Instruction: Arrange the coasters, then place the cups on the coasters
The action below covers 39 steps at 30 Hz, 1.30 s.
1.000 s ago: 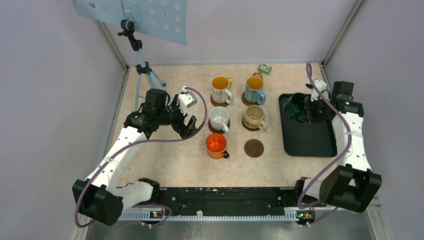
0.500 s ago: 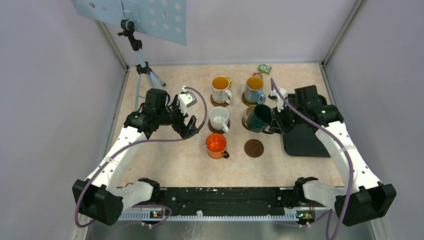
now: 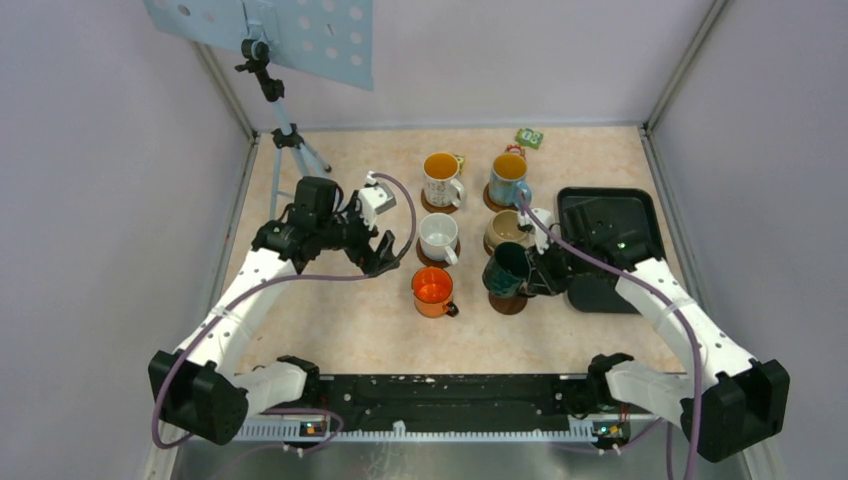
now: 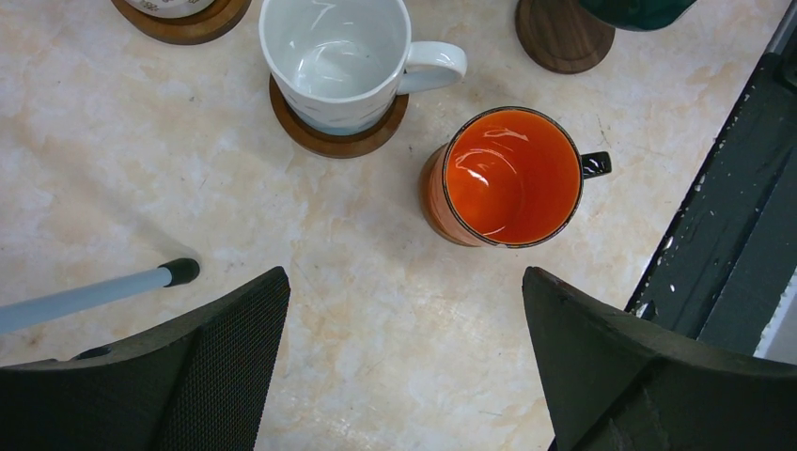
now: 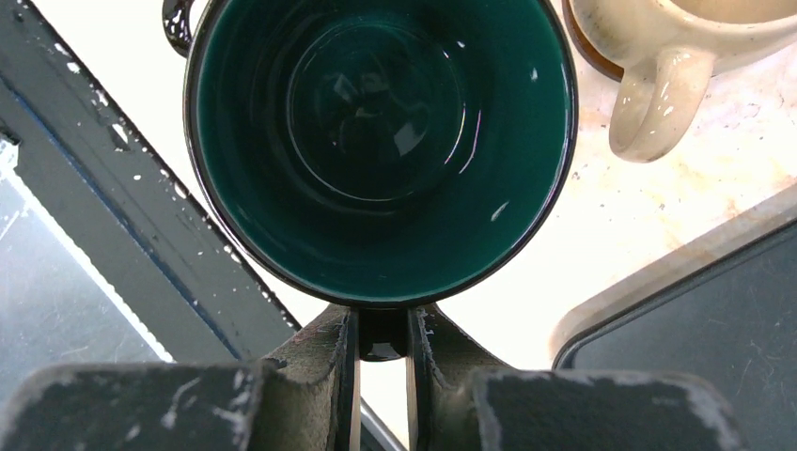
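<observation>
My right gripper point(image 3: 537, 274) point(image 5: 382, 324) is shut on the handle of the dark green cup point(image 3: 504, 270) point(image 5: 381, 141), holding it upright over the far edge of a bare coaster point(image 3: 509, 302) point(image 4: 556, 38). The patterned cup point(image 3: 441, 178), light blue cup point(image 3: 509, 180), white cup point(image 3: 438, 237) point(image 4: 334, 56) and beige cup point(image 3: 505, 232) point(image 5: 658, 56) each stand on a coaster. The orange cup point(image 3: 433, 290) point(image 4: 507, 178) stands in the near row with a coaster showing under it. My left gripper point(image 3: 376, 240) point(image 4: 404, 282) is open and holds nothing, left of the white and orange cups.
The black tray point(image 3: 628, 208) lies at the right, partly under my right arm. A tripod point(image 3: 285, 135) holding a perforated board stands at the back left, one leg near my left fingers point(image 4: 94, 296). Small coloured packets point(image 3: 529, 137) lie at the back edge.
My right arm has carried the dark green cup off the tray, leftwards and nearer, to above the bare coaster. The left arm has hardly moved.
</observation>
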Tool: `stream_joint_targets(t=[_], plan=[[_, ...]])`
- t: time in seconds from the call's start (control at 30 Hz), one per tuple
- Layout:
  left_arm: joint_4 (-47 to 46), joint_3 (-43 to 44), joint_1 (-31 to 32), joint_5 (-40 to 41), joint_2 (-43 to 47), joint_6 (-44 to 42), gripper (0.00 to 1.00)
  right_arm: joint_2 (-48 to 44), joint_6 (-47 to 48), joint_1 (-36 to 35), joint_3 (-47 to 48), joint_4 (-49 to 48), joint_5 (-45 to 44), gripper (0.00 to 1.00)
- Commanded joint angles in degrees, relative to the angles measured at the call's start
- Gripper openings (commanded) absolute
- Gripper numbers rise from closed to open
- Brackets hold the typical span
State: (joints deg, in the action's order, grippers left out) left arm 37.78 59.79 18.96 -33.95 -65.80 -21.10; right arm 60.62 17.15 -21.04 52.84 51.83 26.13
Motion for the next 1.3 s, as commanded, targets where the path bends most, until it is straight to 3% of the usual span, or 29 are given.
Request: stream_joint_targets(t=[0.0, 0.2, 0.33, 0.57, 0.93, 1.27], plan=[[0.3, 2.2, -0.1, -2.2, -0.5, 0.2, 0.99, -1.3, -1.0, -1.2, -0.7, -8.3, 0.4, 0.00], [1.4, 3.5, -0.1, -1.6, -0.2, -0.1, 0.99, 1.6, -1.7, -1.2, 3.0, -7.4, -6.7, 0.00], [1.1, 3.5, -0.1, -1.5, -0.5, 0.0, 0.99, 2.4, -6.3, -1.2, 4.2, -4.3, -2.1, 0.00], [0.8, 4.3, -0.1, -2.4, -1.9, 0.3, 0.99, 4.4, -10.6, -1.3, 7.3, -1.2, -2.6, 0.00], [0.8, 4.2, -0.1, -1.9, -2.2, -0.3, 0.99, 11.1, 3.3, -1.8, 11.4, 9.4, -6.0, 0.00], [0.2, 4.5, -0.1, -2.4, -3.6, 0.0, 0.99, 9.3, 2.0, -6.0, 7.5, 2.8, -13.5, 0.00]])
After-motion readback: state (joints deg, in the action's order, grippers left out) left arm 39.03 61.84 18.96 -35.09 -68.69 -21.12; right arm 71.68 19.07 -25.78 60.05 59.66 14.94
